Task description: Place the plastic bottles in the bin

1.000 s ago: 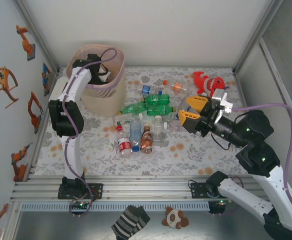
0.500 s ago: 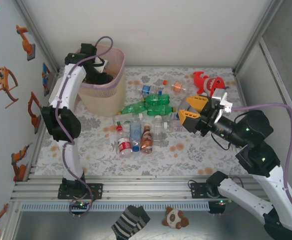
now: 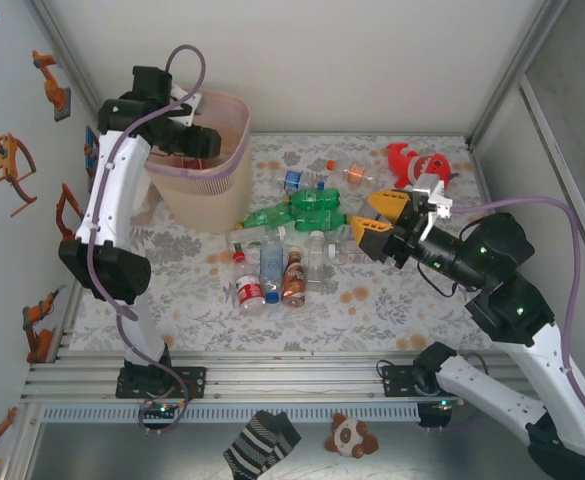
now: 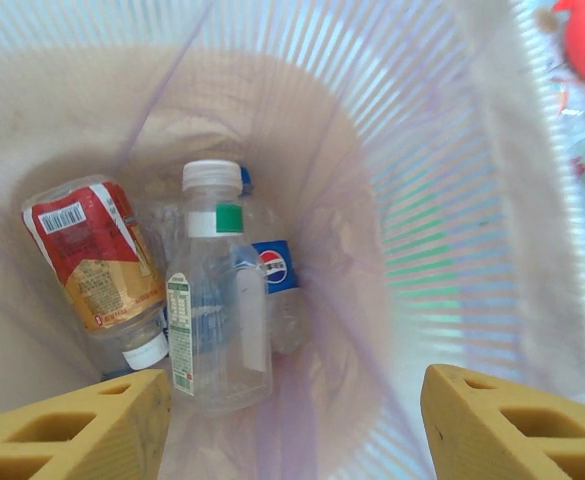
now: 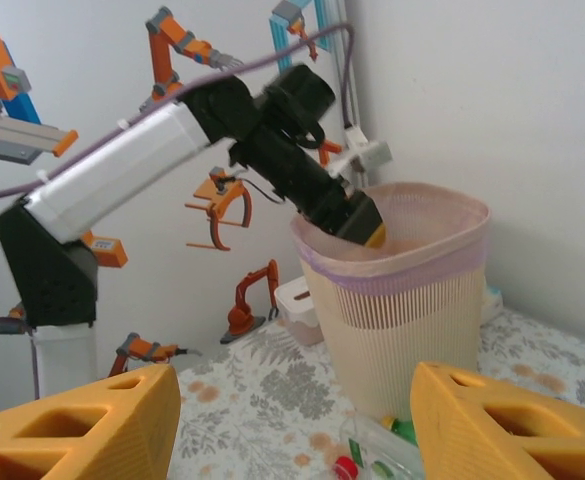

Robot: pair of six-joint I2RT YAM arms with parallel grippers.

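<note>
The bin [image 3: 210, 188], pale pink with a beige lower part, stands at the back left of the table. My left gripper [image 3: 194, 140] hangs in its mouth, open and empty [image 4: 297, 425]. Down inside lie three plastic bottles: one with a red label [image 4: 92, 255], a clear one with a white cap [image 4: 214, 300], and one with a blue label [image 4: 272, 268]. More bottles lie in a heap mid-table, among them green ones [image 3: 312, 205] and a brown one [image 3: 293, 282]. My right gripper [image 3: 367, 216] hovers open over the heap's right side, facing the bin [image 5: 412, 300].
A red plush toy [image 3: 417, 165] lies at the back right. A small white box [image 5: 302, 305] stands beside the bin by the left wall. Frame walls close in both sides. A striped sock [image 3: 260, 445] and a small plush [image 3: 350, 435] lie in front of the rail.
My left arm has lifted, raising its gripper from deep in the bin to its mouth. My right gripper has edged slightly left.
</note>
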